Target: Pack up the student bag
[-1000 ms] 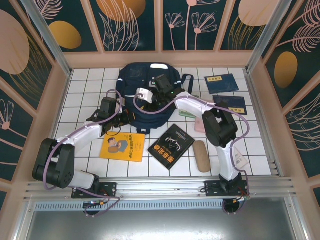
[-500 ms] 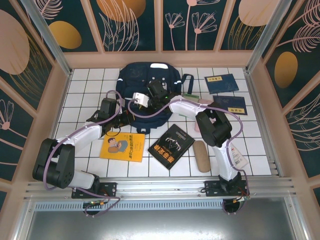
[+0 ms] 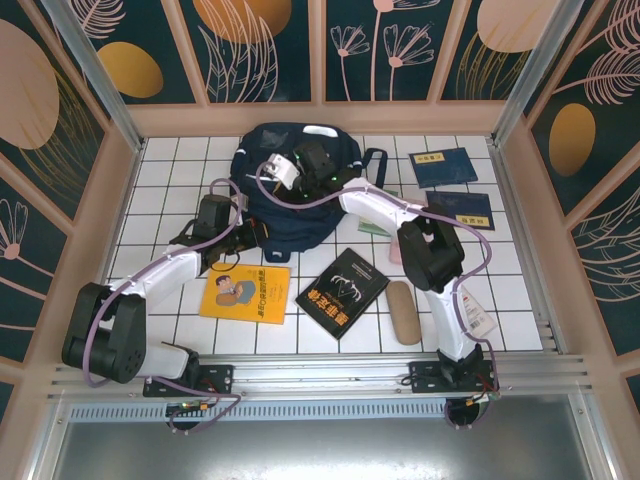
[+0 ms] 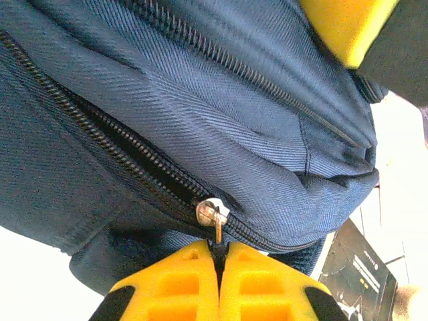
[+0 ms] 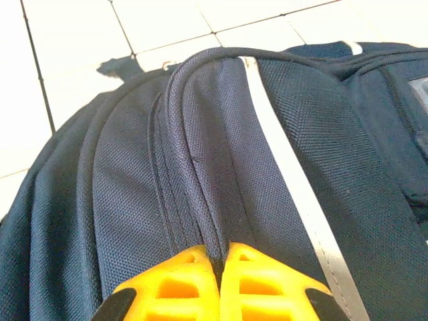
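The student bag (image 3: pixel 300 200) lies at the far middle of the tiled desk (image 3: pixel 170 190), with both arms reaching onto it. Over the past second the right hand (image 3: pixel 298 162) has travelled from the middle of the bag toward its far end. The navy fabric under it now stands bunched and higher than before. The left hand (image 3: pixel 250 234) sits at the bag's near-left edge, where it was a second ago. The books around the bag have not shifted.

In the left wrist view the left hand (image 4: pixel 219 253) has its yellow fingers pressed together on the metal zipper pull (image 4: pixel 214 217). A dark gap shows along the zipper teeth to the upper left of the slider. In the right wrist view the right hand (image 5: pixel 217 257) is pinched tight on a raised seam of the bag (image 5: pixel 134 200), beside a white reflective stripe (image 5: pixel 287 167).

Just off the bag's near edge lie a yellow book (image 3: pixel 245 293) with a cartoon figure and a black book (image 3: pixel 342 292). The black cover carries orange characters, too small to read. At the right, a blue booklet (image 3: pixel 446 166) and a second blue booklet (image 3: pixel 460 208) just nearer each bear a small label, likewise illegible.
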`<action>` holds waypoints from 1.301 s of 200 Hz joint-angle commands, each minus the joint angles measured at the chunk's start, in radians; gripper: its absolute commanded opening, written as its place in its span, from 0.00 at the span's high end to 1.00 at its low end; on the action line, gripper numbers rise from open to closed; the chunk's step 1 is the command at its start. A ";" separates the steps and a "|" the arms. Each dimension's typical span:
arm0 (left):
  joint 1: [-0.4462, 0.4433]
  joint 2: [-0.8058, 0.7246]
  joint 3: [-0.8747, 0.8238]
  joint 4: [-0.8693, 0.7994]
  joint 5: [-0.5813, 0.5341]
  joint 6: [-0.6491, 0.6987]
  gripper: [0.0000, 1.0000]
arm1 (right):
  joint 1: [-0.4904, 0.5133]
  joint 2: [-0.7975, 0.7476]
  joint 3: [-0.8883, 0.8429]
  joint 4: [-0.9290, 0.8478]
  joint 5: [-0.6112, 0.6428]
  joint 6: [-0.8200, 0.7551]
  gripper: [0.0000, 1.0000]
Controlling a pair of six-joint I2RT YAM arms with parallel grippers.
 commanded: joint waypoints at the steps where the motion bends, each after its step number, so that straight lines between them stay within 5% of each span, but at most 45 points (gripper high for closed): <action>1: -0.004 -0.041 0.033 -0.017 0.040 0.034 1.00 | -0.010 0.026 0.090 -0.016 -0.019 0.152 1.00; 260: -0.228 0.092 0.134 0.058 0.002 -0.048 0.98 | -0.013 0.201 0.432 -0.189 -0.147 0.552 1.00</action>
